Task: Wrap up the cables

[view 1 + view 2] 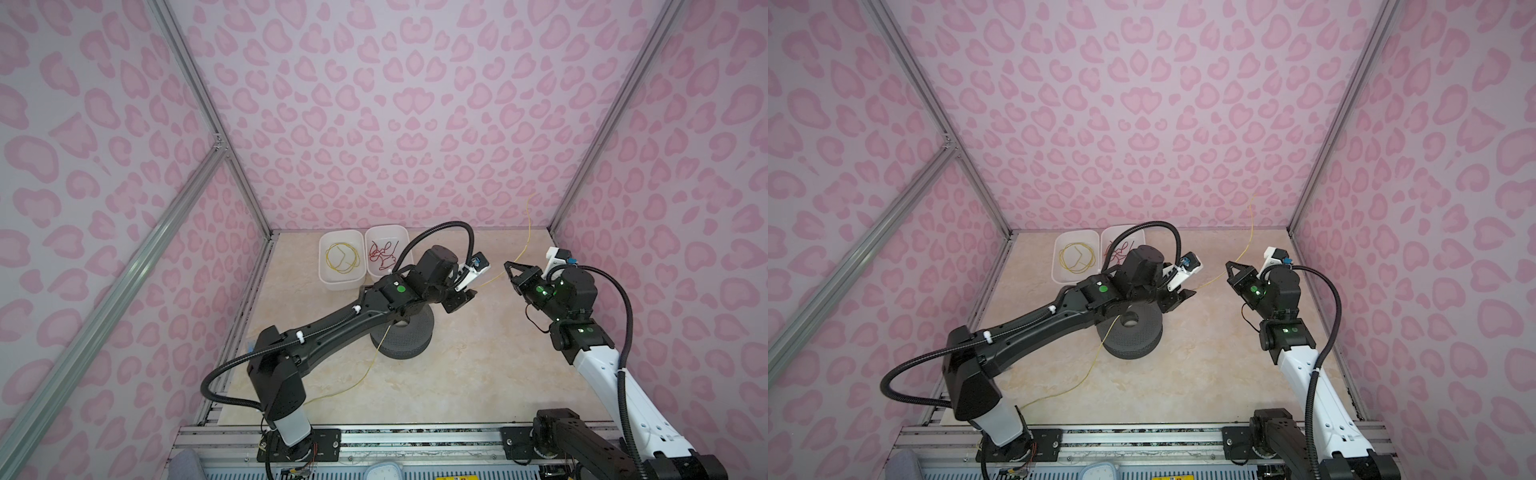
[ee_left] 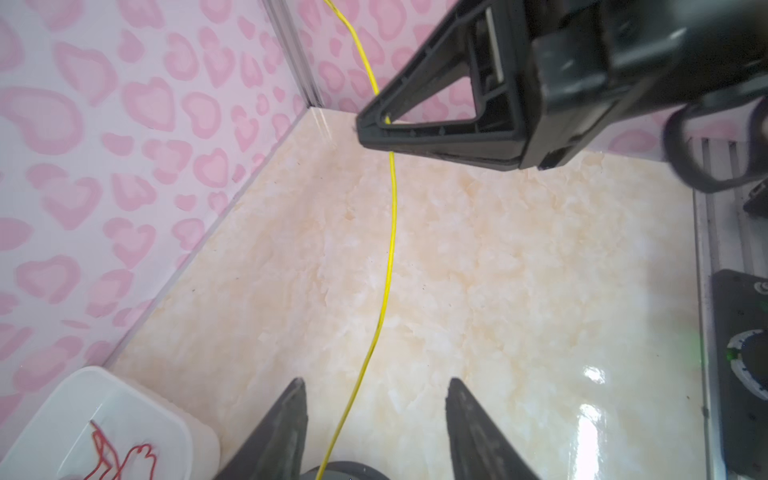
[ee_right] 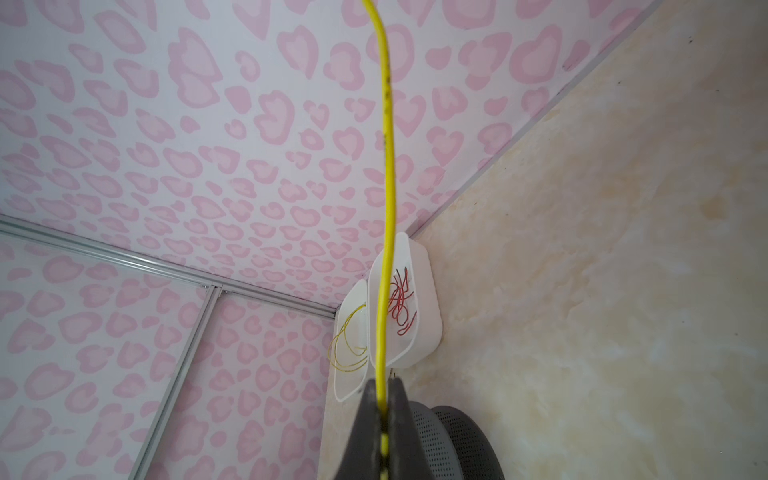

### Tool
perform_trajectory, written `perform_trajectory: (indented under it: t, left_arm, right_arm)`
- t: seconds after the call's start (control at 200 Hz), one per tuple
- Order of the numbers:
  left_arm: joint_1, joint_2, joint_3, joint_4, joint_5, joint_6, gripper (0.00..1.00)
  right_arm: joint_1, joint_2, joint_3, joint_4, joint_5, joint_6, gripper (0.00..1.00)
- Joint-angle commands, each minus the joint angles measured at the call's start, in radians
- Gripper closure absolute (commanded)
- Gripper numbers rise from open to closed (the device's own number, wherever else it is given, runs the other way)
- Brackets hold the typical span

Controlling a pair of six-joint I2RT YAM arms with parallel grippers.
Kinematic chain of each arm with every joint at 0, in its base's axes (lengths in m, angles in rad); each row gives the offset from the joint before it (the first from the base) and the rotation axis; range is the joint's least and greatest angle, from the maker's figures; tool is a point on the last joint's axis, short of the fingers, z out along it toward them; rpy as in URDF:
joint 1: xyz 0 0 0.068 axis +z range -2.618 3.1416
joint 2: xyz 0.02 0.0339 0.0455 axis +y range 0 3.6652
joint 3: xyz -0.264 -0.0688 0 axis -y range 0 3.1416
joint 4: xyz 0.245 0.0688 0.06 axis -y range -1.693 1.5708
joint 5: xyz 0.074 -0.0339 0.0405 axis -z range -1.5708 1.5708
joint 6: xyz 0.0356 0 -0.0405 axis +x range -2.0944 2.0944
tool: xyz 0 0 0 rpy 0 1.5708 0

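Note:
A thin yellow cable trails from the front of the table up past the grey spool and across to the right. My right gripper is shut on the cable, and the free end rises toward the back wall. In the left wrist view my left gripper is open high above the table. The cable runs loose between its fingers, touching neither, and on to the right gripper. In both top views the left gripper hangs at the spool's far right edge.
Two white bins stand at the back left: one holds yellow wire loops, the other red wire. Pink patterned walls close in the back and both sides. An aluminium rail runs along the front edge.

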Motion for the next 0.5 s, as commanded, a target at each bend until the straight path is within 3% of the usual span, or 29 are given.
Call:
perform_trajectory:
  t: [0.0,0.15,0.185,0.365,0.5]
  left_arm:
    - [-0.001,-0.124,-0.099,-0.017,-0.114,-0.065,0.4]
    - [0.013,-0.332,-0.319,-0.068,-0.245,-0.178,0.27]
    - [0.019,-0.375,-0.362,-0.094,-0.269,-0.215,0.17]
    - [0.056,-0.554,-0.514,-0.262,-0.321,-0.363,0.15]
    - [0.064,-0.621,-0.567,-0.365,-0.298,-0.423,0.12]
  right_arm:
    - [-0.021,0.007,0.018,0.022,-0.022,-0.004,1.0]
    - [-0.044,0.032,0.035,0.034,-0.033,0.003,1.0]
    - [-0.048,0.038,0.04,0.04,-0.035,0.005,1.0]
    - [-0.052,0.072,0.047,0.064,-0.029,0.004,1.0]
    - [-0.053,0.105,0.062,0.076,-0.043,0.009,1.0]
